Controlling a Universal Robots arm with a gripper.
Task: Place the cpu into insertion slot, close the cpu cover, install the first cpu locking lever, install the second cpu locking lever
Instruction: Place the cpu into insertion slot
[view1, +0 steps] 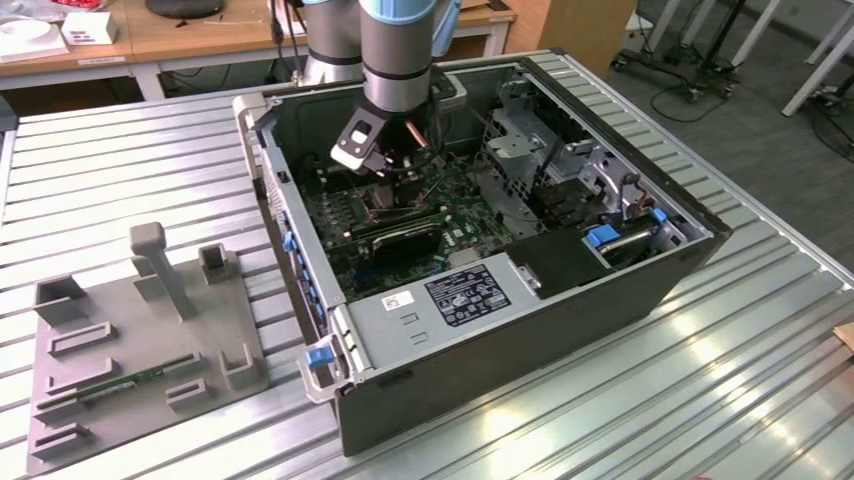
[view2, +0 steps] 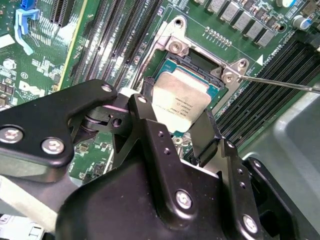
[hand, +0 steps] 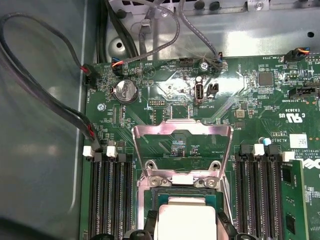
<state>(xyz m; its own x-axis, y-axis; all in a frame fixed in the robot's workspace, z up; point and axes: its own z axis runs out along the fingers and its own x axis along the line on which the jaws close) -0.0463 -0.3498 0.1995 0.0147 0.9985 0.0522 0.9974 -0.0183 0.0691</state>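
Note:
In both wrist views my gripper (view2: 172, 110) (hand: 185, 227) is shut on the cpu (view2: 182, 100) (hand: 186, 212), one black finger (view2: 142, 120) on each of two opposite edges. The pale silvery chip sits level within the metal rim of the insertion slot (view2: 172, 47) (hand: 182, 192); I cannot tell whether it rests on the contacts. The cpu cover (hand: 182, 131) stands swung open behind the slot, green board showing through its window. A thin locking lever (view2: 280, 82) sticks out beside the slot. In the exterior view the gripper (view1: 384, 178) is low inside the open computer case (view1: 534, 330).
Long black memory slots (hand: 112, 195) (hand: 257, 190) flank the socket on both sides. Cables (hand: 50, 100) run along the case wall near the board. A grey fixture plate (view1: 134, 350) with upright holders lies on the slatted table at the exterior view's left.

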